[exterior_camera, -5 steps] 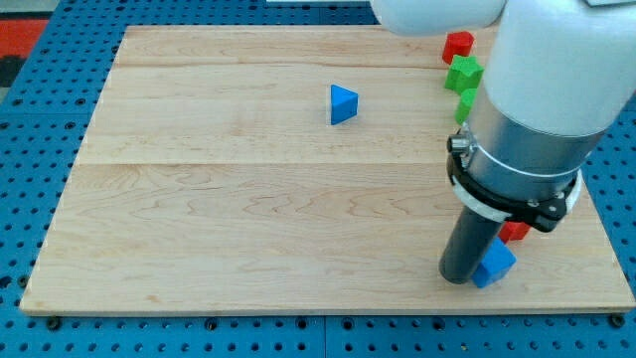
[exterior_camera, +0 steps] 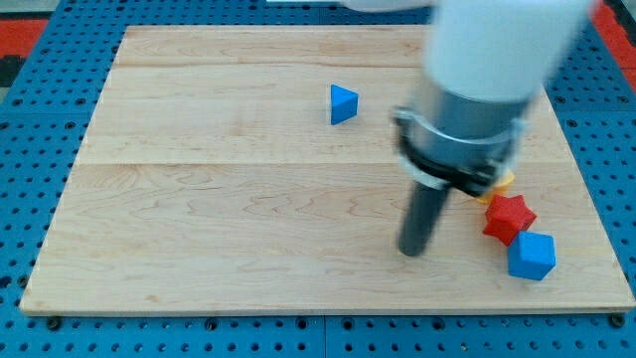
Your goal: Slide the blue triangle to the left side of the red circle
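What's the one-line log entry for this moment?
tip: right of board centre, touching no block | blue triangle: untouched, up-left of tip | red star, blue block: right of tip | red circle: not visible

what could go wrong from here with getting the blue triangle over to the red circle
1. No red circle shows in this view; the arm body hides the board's upper right, so the goal spot is uncertain.
2. My tip sits well below and right of the blue triangle, so a push from this side would likely send it toward the view's left.
3. The red star and blue block lie near the board's lower right edge.
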